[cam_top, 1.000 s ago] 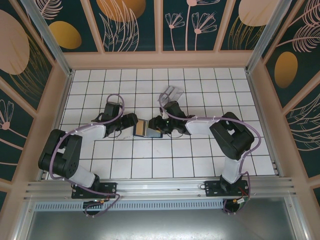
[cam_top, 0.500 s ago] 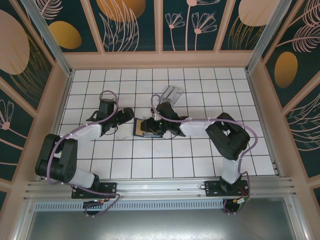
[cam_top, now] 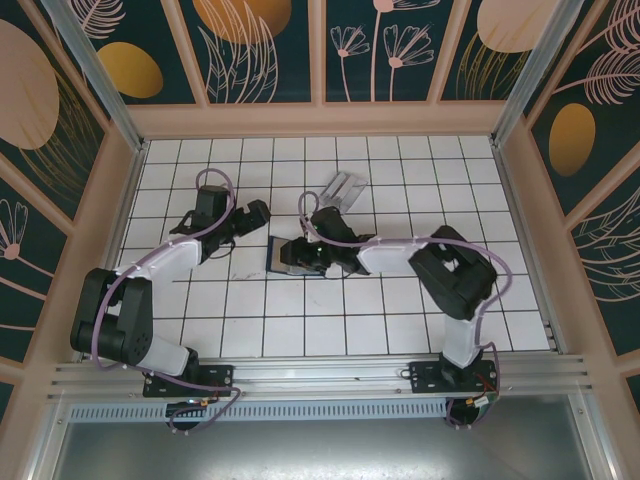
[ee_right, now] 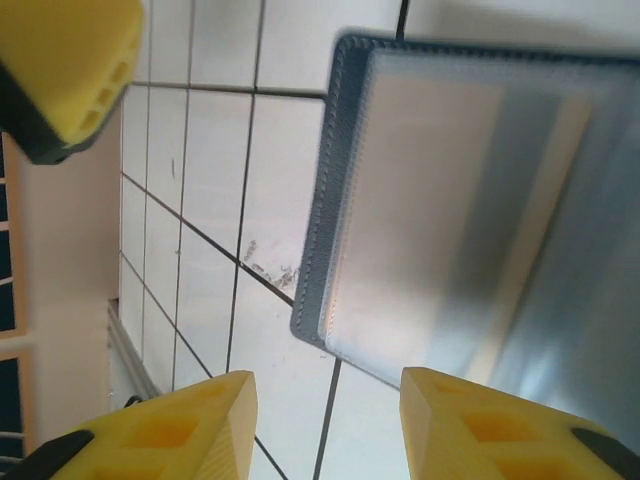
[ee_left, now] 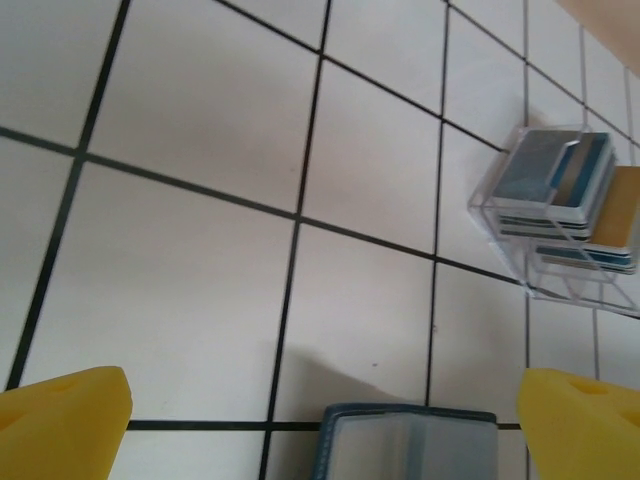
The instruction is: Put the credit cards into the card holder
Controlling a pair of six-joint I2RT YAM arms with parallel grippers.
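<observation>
- I see the left tool (cam_top: 257, 213) out over the white tiled tabletop (cam_top: 400, 310), left of the middle, and fully released. In the left wrist view its yellow fingertips (ee_left: 62, 425) stand wide apart, with nothing between them but bare tile and the edge of a wallet.
- The card holder (cam_top: 340, 187) sits beyond both tools, toward the back wall, turned askew to the tile lines.
- From the left wrist view the card holder (ee_left: 555, 215) is clear plastic, and the credit cards (ee_left: 548, 170) are inside it. I make out bluish ones and a tan-gold one at the right side. I cannot count them.
- A dark blue wallet (cam_top: 284, 256) lies flat on the tabletop, well apart from the card holder. Its near edge shows at the bottom of the left wrist view, between the left fingertips.
- The right tool (cam_top: 306, 256) is over the wallet. In the right wrist view the right tool (ee_right: 325, 425) has its jaws partly apart, grasping nothing, with tile visible in the gap.
- The wallet (ee_right: 470, 200) lies just ahead of those tips, its clear sleeve facing the camera.
</observation>
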